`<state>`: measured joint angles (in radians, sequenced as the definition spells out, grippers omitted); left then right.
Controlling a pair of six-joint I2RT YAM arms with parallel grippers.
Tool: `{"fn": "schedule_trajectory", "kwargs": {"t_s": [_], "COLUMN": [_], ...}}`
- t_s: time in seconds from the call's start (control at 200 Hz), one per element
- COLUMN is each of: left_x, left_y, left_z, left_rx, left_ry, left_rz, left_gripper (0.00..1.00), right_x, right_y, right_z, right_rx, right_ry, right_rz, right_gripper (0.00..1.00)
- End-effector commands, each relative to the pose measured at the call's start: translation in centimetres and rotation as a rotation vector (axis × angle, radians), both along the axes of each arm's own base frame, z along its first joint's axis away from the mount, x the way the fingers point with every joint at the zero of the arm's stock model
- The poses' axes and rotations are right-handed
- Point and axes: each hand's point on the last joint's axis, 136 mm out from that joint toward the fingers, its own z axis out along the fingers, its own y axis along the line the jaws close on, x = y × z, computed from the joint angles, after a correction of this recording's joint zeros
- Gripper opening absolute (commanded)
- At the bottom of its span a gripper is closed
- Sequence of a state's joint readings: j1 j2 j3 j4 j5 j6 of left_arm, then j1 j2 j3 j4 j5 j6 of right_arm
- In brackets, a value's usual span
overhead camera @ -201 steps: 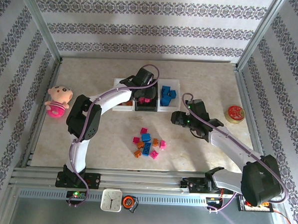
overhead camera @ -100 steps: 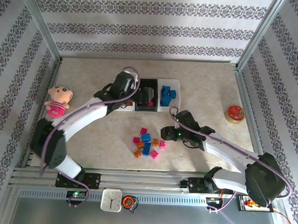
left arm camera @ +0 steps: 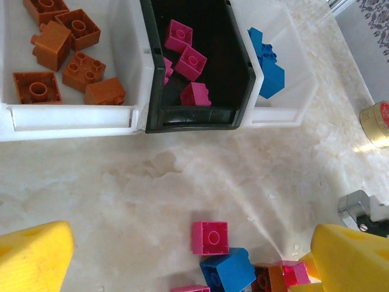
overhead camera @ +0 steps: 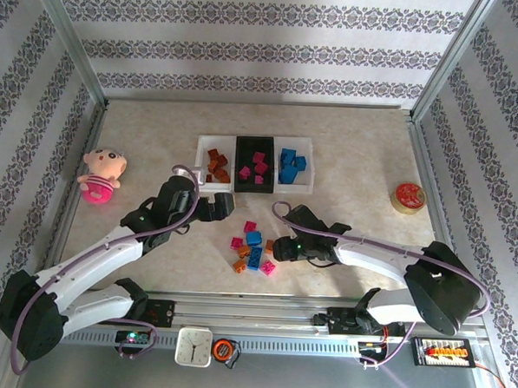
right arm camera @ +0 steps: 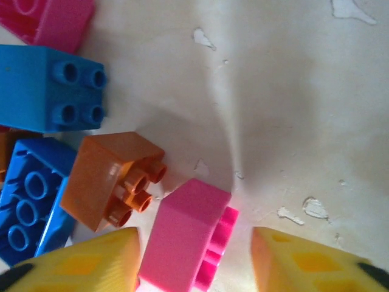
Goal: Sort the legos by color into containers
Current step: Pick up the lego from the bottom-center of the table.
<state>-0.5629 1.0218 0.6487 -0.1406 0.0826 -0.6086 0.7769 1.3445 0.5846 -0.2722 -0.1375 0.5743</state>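
Observation:
Three joined containers stand at the back. The left white tray (overhead camera: 216, 148) (left arm camera: 67, 115) holds brown legos, the black tray (overhead camera: 255, 150) (left arm camera: 194, 120) magenta ones, and the right white tray (overhead camera: 306, 157) (left arm camera: 285, 112) blue ones. Loose legos (overhead camera: 254, 248) lie in a pile nearer me. My left gripper (overhead camera: 226, 207) (left arm camera: 194, 261) hangs wide open and empty over the table between trays and pile, above a pink brick (left arm camera: 209, 237) and a blue brick (left arm camera: 228, 271). My right gripper (overhead camera: 278, 247) (right arm camera: 194, 261) is low at the pile's right edge. Its jaws straddle a tipped pink brick (right arm camera: 182, 237), with a gap on the right side.
An orange-brown brick (right arm camera: 112, 179) and blue bricks (right arm camera: 51, 94) lie just left of the straddled pink one. A pink plush doll (overhead camera: 99, 175) sits at the table's left edge. A round red tin (overhead camera: 408, 197) (left arm camera: 377, 125) stands at the right.
My left arm has drawn back from the black tray toward the pile, its jaws opened wide. My right gripper has moved left and down to the pile, its jaws narrowing around the pink brick.

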Motion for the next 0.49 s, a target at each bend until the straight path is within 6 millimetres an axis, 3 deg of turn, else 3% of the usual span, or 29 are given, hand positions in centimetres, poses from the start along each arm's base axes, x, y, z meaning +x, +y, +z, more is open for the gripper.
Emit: {"fn": "schedule_trajectory", "kwargs": {"t_s": [0.0,0.185,0.355,0.49], "left_x": [-0.4,-1.2,-2.4,-3.3], "left_y": [0.4,1.6,2.5,3.1], "left_z": [-0.1,-1.1,-2.7,-3.9], "left_rx": [-0.018,0.007,0.028,0.028], "left_ry": [0.001,0.018,0.044,0.070], "left_rz": [0.034,0.064,0.072,0.082], "left_gripper": [1.00,1.00,1.00,1.00], "right_x": [0.5,0.7,2.8,6.7], "right_y": [-0.3,-0.9,-0.4,1.8], "right_z": [-0.2,1.2,6.8,11.8], "right_rx": [-0.032,-0.043,0.028,0.100], "right_ry": [-0.018,-0.060,-0.182,-0.278], "right_rz": [-0.016,-0.007,0.017,0.034], "right_gripper": [0.39,0.19,0.14,0.14]}}
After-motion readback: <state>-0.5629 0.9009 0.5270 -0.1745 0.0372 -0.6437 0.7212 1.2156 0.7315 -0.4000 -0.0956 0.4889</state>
